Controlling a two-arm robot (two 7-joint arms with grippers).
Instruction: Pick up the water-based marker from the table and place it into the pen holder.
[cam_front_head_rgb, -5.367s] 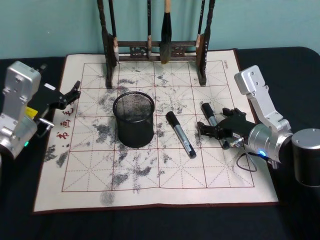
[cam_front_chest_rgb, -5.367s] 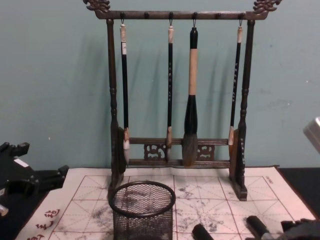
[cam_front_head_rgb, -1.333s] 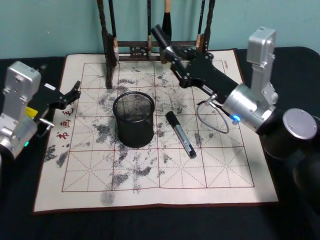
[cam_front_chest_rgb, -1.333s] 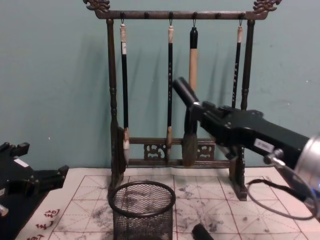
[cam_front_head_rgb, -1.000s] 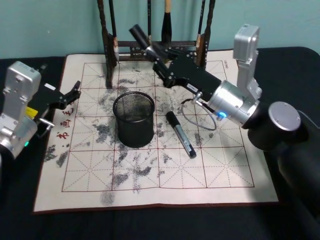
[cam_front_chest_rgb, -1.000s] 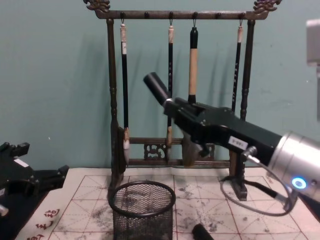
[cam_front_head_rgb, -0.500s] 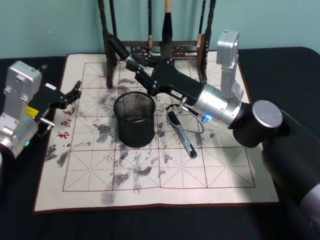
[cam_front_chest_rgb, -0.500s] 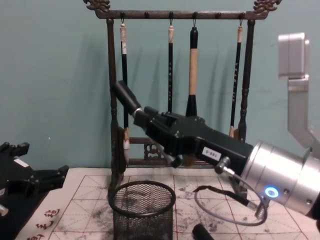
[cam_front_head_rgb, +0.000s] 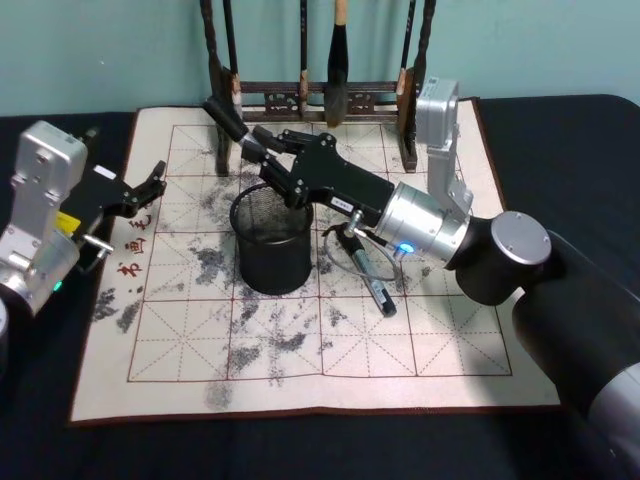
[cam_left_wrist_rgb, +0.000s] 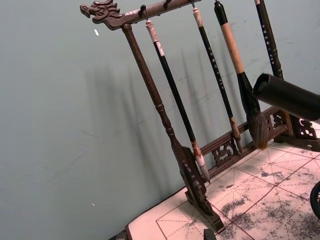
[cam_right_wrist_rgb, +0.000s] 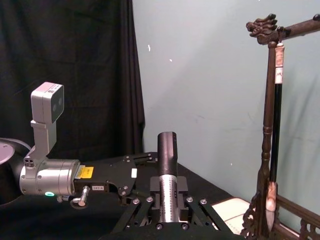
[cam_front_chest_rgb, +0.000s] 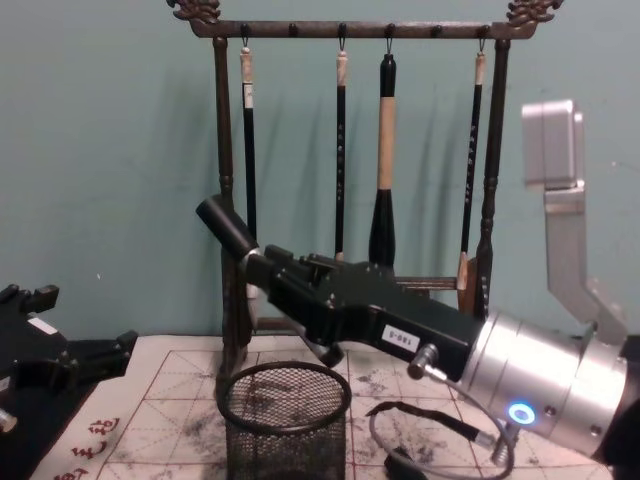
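The black wire-mesh pen holder (cam_front_head_rgb: 268, 250) stands on the mat, and the chest view shows its round rim (cam_front_chest_rgb: 286, 379). My right gripper (cam_front_head_rgb: 258, 158) is shut on a black water-based marker (cam_front_head_rgb: 226, 122) and hovers just above the holder's far rim. The marker (cam_front_chest_rgb: 228, 229) is tilted, its cap end pointing up and to the left. In the right wrist view the marker (cam_right_wrist_rgb: 167, 172) sits between the two fingers. A second marker (cam_front_head_rgb: 366, 270) lies on the mat right of the holder. My left gripper (cam_front_head_rgb: 146, 188) is parked open at the mat's left edge.
A tall dark wooden rack (cam_front_head_rgb: 300, 95) hung with calligraphy brushes (cam_front_chest_rgb: 385, 180) stands at the back of the mat, close behind the right gripper. The ink-stained grid mat (cam_front_head_rgb: 200, 340) lies on a black tablecloth. A cable loops under the right wrist (cam_front_head_rgb: 340, 245).
My right arm has carried the marker left and down, from in front of the rack to just above the pen holder. The left arm has not moved.
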